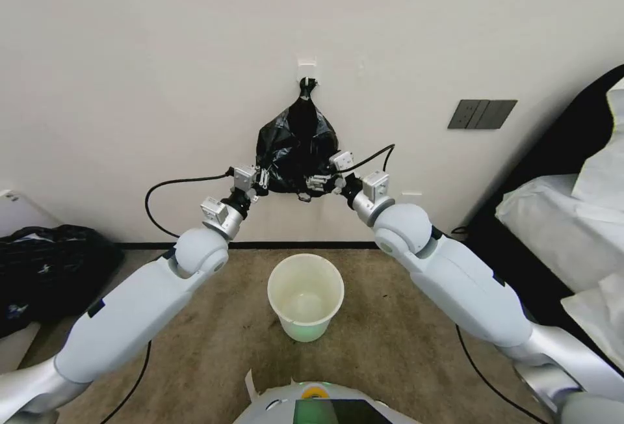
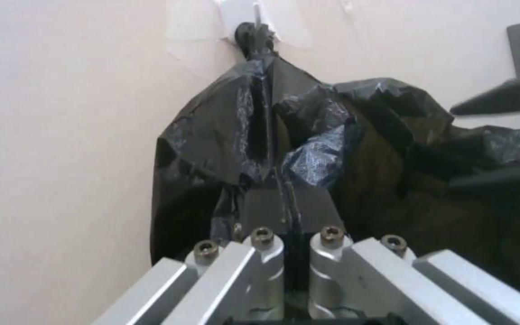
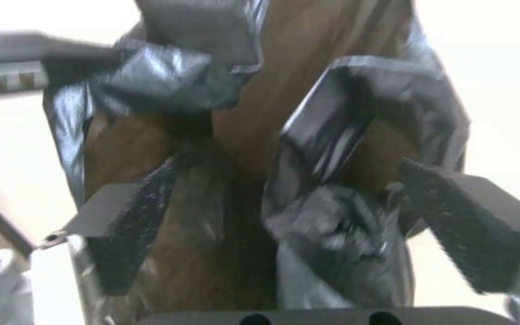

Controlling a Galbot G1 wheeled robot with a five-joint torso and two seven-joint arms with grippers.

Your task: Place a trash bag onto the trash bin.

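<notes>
The trash bag [image 1: 296,141], glossy crinkled black plastic, hangs by its knotted top from a white wall hook [image 1: 307,76]. My left gripper [image 1: 263,180] is at the bag's lower left edge; the left wrist view shows my left gripper [image 2: 284,196] shut on a fold of the trash bag [image 2: 224,135]. At the lower right edge, my right gripper [image 1: 316,183] stands open. Its pads [image 3: 133,230] straddle folds of the trash bag [image 3: 332,135] without pinching them. Below the bag, the trash bin [image 1: 305,294], a round cream bucket, stands upright on the carpet.
A large bulging black bag [image 1: 52,261] lies on the floor at the left. White-covered furniture [image 1: 572,216] stands at the right. A dark switch plate [image 1: 482,114] is on the wall. Cables trail from both arms.
</notes>
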